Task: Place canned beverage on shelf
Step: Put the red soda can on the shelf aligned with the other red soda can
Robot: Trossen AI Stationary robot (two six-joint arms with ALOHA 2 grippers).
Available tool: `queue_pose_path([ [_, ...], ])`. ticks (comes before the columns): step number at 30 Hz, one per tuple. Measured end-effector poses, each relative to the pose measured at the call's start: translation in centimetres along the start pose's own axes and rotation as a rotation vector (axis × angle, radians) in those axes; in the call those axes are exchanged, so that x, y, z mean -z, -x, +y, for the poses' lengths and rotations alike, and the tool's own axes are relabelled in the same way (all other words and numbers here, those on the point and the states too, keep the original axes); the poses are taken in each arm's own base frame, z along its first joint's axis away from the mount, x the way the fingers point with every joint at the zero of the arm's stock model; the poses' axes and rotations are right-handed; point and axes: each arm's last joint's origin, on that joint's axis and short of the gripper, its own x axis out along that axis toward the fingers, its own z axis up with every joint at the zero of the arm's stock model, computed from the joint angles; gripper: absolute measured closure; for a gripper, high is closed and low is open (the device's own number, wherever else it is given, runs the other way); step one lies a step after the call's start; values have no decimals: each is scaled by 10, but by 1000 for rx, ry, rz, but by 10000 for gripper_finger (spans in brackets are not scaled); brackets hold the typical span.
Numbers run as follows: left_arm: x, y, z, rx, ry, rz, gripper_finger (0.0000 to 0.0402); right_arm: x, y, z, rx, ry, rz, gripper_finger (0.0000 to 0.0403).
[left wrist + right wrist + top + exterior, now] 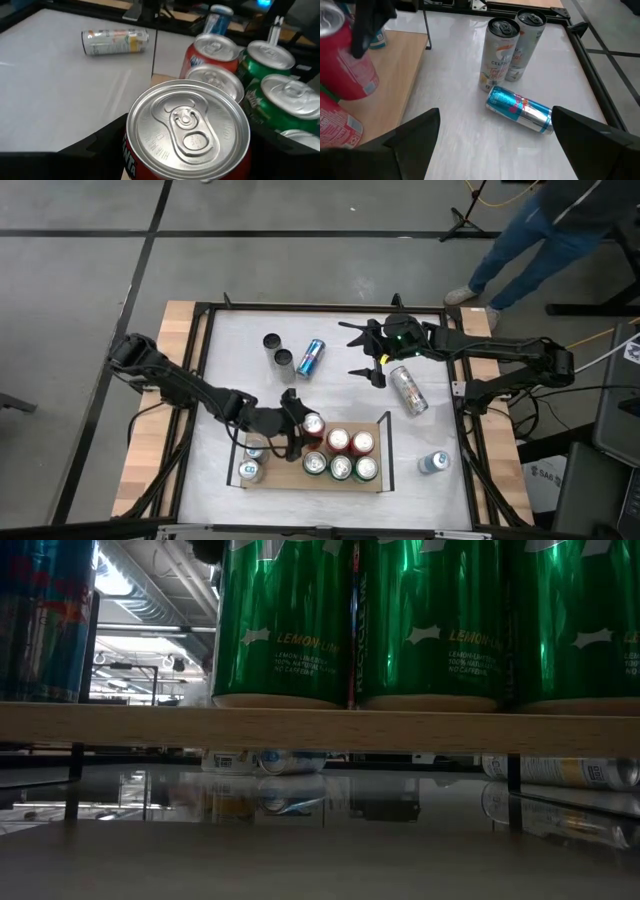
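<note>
The left gripper (298, 425) has its fingers closed around a red can (313, 423), held upright over the wooden shelf (312, 480), just beside the red and green cans already standing there. To finish well, it should probably lower the can straight down into the free spot without nudging its neighbours, then release. Well away from the shelf, the right gripper (365, 352) waits over the counter (330, 395), fingers open and empty.
</note>
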Motion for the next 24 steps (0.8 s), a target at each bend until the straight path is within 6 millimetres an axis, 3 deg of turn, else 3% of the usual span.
queue_pose_path([
  [9,11,-9,-3,-16,-23,30,123,0,0,0,0,0,0,31],
  [24,13,-7,-9,3,-31,33,110,0,0,0,0,1,0,31],
])
